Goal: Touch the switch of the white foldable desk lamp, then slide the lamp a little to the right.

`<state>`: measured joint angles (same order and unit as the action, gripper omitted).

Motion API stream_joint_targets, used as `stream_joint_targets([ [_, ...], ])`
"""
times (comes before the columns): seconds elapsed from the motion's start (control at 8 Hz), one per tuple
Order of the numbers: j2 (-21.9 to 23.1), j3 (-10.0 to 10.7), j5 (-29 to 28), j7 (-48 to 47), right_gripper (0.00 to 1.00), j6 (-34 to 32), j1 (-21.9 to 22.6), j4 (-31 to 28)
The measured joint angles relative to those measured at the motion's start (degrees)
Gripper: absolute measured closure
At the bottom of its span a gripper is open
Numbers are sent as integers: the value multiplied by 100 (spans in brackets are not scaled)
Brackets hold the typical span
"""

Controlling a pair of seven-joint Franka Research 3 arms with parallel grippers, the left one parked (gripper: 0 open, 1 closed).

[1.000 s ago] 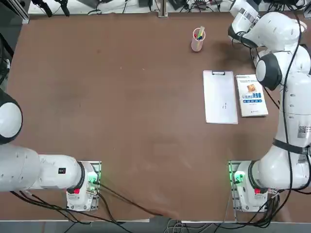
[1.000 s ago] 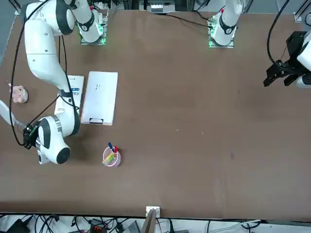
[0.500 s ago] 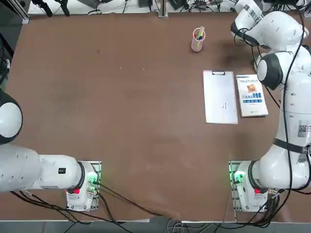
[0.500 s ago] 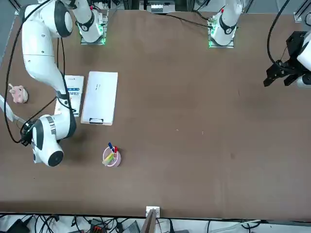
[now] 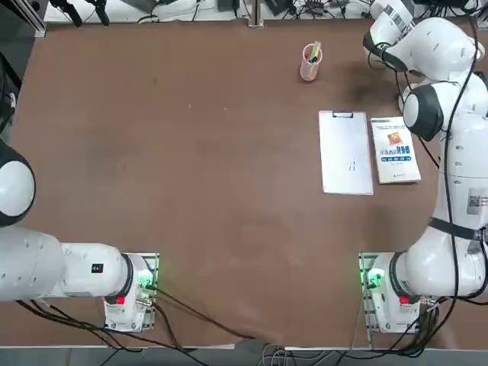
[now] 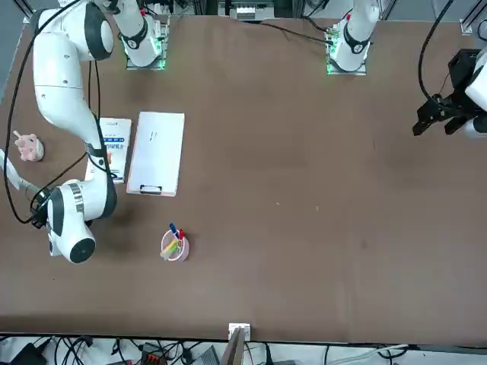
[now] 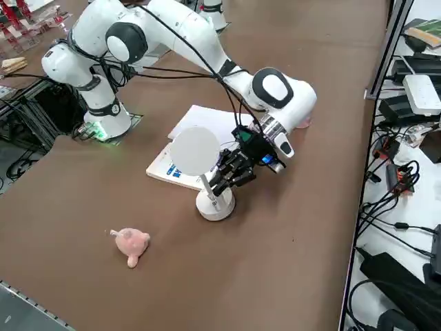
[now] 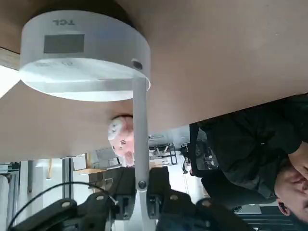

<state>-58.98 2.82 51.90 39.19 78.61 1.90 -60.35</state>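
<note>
lamp [image 7: 213, 200] stands near the table's [image 7: 289, 276] right edge, right beside the book. right gripper [image 7: 224, 181] is clamped on its thin arm, just above the base.

Right arm [image 7: 186, 31]: stretched far forward over the table, elbow raised, wrist bent downward | Right gripper [image 7: 222, 181]: low near the tabletop, pointing down at a slant, fingers [image 8: 126, 204] closed together

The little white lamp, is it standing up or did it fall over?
Standing up: the white lamp rests flat on its round base, its thin arm rising to the round head.
</note>
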Motion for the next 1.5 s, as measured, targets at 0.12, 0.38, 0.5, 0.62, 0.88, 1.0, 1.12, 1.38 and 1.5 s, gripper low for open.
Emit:
stream_joint_targets([
  [0.12,-6,0,0,-22,82,2,0,12],
  [0.38,-9,-1,-1,-83,81,10,-3,17],
  [0.5,-9,-1,-1,-91,78,10,-12,23],
  [0.62,-9,-1,-1,-95,77,11,-20,32],
  [0.88,-9,-1,-1,-100,70,13,-28,41],
  [1.0,-9,-1,-1,-101,69,17,-28,42],
  [1.12,-9,-1,-1,-102,69,25,-28,43],
  [1.38,-9,-1,-1,-107,67,46,-28,80],
  [1.5,-9,-1,-1,-107,65,64,-27,117],
])
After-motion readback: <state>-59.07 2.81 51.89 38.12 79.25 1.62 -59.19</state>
